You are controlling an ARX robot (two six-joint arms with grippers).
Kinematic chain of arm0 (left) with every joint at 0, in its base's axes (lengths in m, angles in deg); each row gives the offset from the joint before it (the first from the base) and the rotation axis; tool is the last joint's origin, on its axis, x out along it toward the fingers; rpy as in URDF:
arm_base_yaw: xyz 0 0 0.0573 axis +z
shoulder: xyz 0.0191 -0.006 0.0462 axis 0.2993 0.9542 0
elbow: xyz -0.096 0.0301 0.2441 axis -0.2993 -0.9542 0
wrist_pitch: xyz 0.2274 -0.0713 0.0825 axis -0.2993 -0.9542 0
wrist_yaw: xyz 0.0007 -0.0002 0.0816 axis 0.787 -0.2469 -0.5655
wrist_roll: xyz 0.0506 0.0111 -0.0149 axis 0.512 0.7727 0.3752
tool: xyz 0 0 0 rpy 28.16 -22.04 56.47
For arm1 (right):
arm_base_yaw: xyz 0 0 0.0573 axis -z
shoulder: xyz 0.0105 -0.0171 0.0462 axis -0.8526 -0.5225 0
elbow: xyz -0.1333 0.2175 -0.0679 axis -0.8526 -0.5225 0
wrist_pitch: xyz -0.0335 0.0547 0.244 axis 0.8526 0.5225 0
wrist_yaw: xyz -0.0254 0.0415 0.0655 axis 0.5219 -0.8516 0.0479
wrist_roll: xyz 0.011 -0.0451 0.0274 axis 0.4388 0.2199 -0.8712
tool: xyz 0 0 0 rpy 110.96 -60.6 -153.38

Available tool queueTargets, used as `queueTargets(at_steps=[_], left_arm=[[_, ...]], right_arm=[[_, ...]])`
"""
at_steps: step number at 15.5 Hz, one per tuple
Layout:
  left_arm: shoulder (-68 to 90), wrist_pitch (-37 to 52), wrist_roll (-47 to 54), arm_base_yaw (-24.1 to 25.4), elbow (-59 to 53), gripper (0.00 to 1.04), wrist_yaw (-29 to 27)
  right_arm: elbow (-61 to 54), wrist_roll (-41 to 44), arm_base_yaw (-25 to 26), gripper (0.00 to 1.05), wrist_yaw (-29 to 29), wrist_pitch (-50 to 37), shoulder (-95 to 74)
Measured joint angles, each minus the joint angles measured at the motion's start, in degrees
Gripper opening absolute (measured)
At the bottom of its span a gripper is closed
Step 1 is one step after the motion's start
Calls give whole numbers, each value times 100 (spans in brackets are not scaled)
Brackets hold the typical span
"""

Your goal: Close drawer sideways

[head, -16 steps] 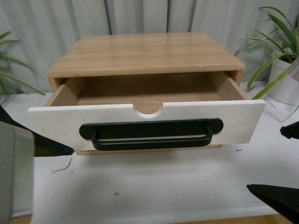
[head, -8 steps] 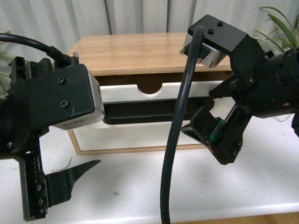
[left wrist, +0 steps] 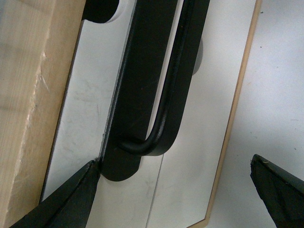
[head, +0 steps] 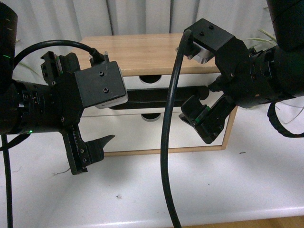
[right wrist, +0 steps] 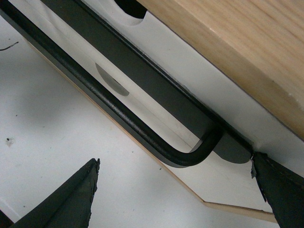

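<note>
The drawer [head: 136,81] sits pushed into the wooden cabinet [head: 142,52]. Its white front with a half-round notch is level with the cabinet's face. My arms hide part of its black bar handle [head: 147,97]. My left gripper [head: 95,149] hangs open in front of the handle's left end. My right gripper [head: 204,121] is open at the handle's right end. In the left wrist view the handle [left wrist: 161,95] curves between the open left gripper [left wrist: 173,164] fingers, and one fingertip [left wrist: 90,173] lies by the handle plate. In the right wrist view the right gripper [right wrist: 175,161] straddles the handle [right wrist: 142,128].
A plain white drawer front [head: 137,133] without a handle lies under the drawer. The cabinet stands on a white table [head: 213,185]. A thick black cable [head: 166,166] hangs in front of the cabinet. Plant leaves [head: 266,38] show at the far right, before a grey curtain.
A few seconds ago the drawer stood pulled out and askew, with both arms at the frame's edges. Both arms have come in to the handle's ends, and the drawer front is now back against the cabinet.
</note>
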Motion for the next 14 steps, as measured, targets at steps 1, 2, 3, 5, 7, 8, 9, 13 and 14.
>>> queueTargets(at_steps=[1,2,3,5,7,8,9,13,14], left_arm=[[9,17,-7,0,2,98,0],[9,15,-13,0,2,98,11],[4,15,-24,0,2,98,22],[-345,61,-149,-17,-232,98,131],[-1307,350,-417,-52,-914,98,295],[-1880,540,-654,-79,-1344,98,374],[-2940,686,-1272,-46,-2192,98,389],[-5737,-192,-3141,636,-3576,98,146],[-6524,-629,-3668,866,-3768,98,168]], right_arm=[[-7,-24,0,98,13,-11,-2],[-24,-42,0,98,13,-42,4],[-72,-57,-2,98,17,-85,35],[-448,-37,2,98,57,-175,435],[-1174,-24,109,98,66,-476,1285],[-1606,-52,166,98,118,-671,1799],[-2476,-249,275,98,343,-951,2833],[-4164,-1086,-46,98,1375,-555,5431],[-4448,-1335,-236,98,1740,-304,6076]])
